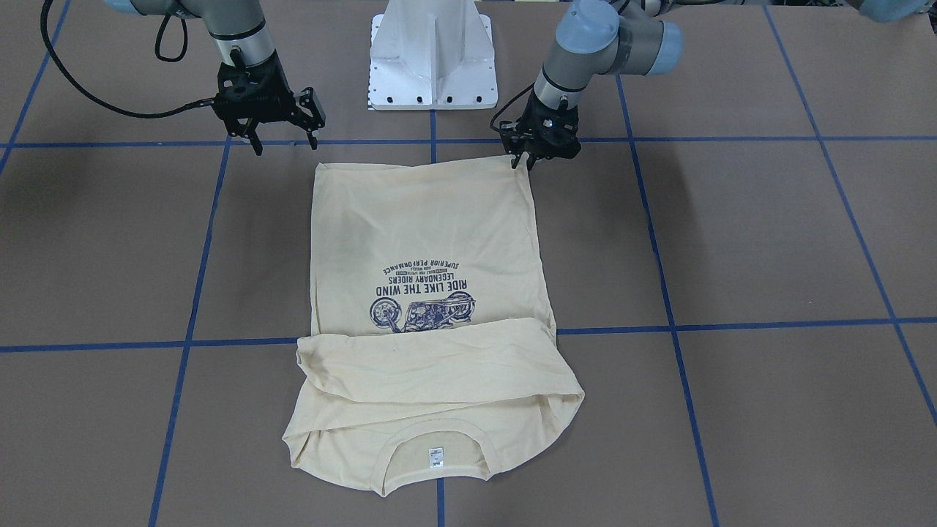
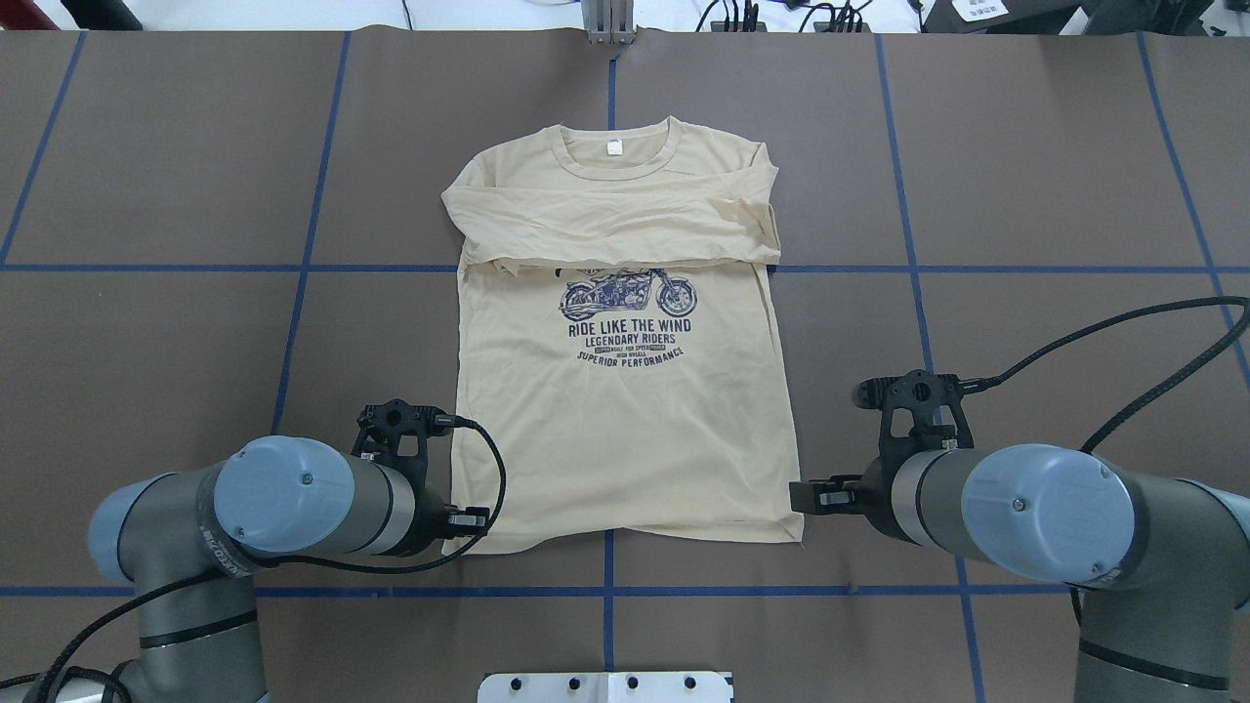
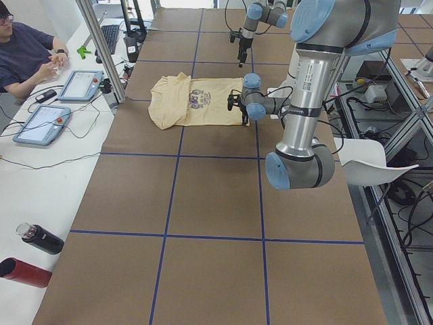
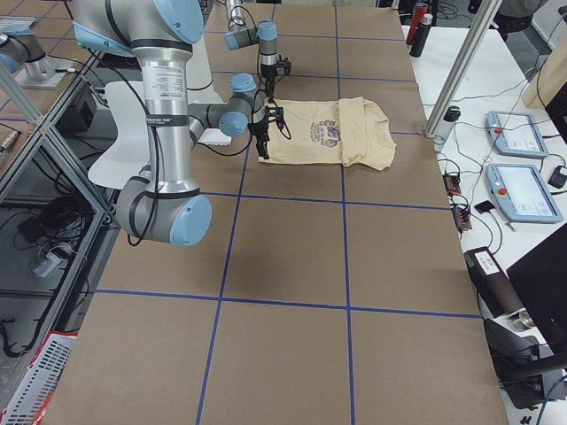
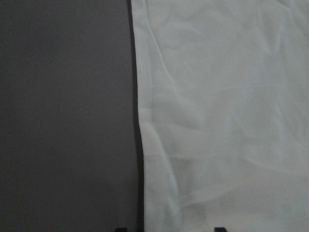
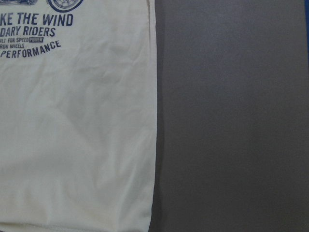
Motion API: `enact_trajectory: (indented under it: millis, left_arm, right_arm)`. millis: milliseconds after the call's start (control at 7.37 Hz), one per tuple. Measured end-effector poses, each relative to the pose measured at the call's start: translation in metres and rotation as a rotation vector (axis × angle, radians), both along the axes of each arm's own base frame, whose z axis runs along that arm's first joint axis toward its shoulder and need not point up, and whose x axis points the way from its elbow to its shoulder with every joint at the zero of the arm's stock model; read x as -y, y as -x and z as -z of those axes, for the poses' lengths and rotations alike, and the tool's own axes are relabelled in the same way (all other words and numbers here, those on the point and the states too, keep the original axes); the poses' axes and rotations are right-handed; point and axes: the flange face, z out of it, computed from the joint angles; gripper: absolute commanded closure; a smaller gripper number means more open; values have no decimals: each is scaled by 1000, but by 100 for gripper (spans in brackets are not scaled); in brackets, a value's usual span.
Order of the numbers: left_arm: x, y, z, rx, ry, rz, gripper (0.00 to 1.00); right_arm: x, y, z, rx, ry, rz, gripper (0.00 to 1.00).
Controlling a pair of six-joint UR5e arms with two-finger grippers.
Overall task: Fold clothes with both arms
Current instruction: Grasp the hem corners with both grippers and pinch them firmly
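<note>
Starting at the left, the left gripper [image 1: 522,162] sits low at the near left hem corner of the pale cream-yellow long-sleeved T-shirt [image 2: 625,420]. Its fingers are spread: the wrist view shows one tip over bare table and one over cloth, gripping nothing. The shirt lies flat and print-up in the middle of the brown paper-covered table [image 2: 176,371], hem toward the robot and collar far. Both sleeves [image 2: 615,229] are laid across the chest, covering the top of the navy motorcycle print [image 2: 630,312]. Further right, the right gripper [image 1: 286,148] hangs raised, jaws wide apart and empty, just outside the near right hem corner.

The step in hand looks like taking both hem corners to carry the hem toward the collar. To do it well, the right gripper should probably drop to match the left. Each should pinch both layers, then lift level and together so the thin fabric does not skew. Blue tape lines [image 2: 195,266] offer a squaring guide. The white pedestal base [image 1: 432,58] stands just behind the hem, and the folded sleeves are the only ridge the hem must cross.
</note>
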Motion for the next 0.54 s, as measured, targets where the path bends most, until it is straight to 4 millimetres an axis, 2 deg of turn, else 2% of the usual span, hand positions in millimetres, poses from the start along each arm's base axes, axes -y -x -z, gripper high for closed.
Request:
enact_trajectory:
  millis: [543]
  left_arm:
    - [0, 0, -1, 4, 1, -1, 64]
  right_arm:
    - [-1, 1, -1, -2, 0, 3, 1]
